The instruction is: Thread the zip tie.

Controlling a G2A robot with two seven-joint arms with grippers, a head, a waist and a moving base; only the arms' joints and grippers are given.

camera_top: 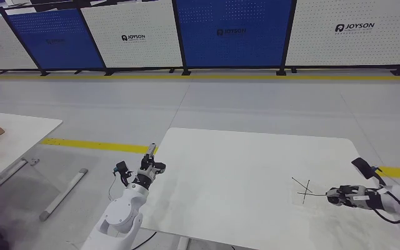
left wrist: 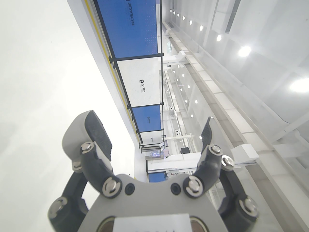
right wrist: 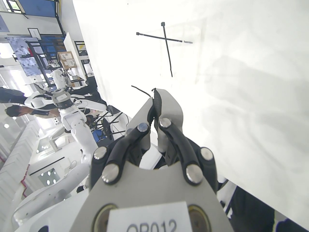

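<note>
We get bright, even overhead light. Ceiling lamps (left wrist: 244,50) flare in left wrist view; white table (camera_top: 237,181), on the right in right wrist view, nearly blows out. Wrist views bend straight lines at edges.

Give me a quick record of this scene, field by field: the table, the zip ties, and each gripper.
Surface: white table
On table: two thin black zip ties, crossed, lying straight and flat
Right arm: right gripper shut on a third black zip tie, beside the crossed pair
Left arm: left gripper open, empty, at the table edge away from the ties
</note>
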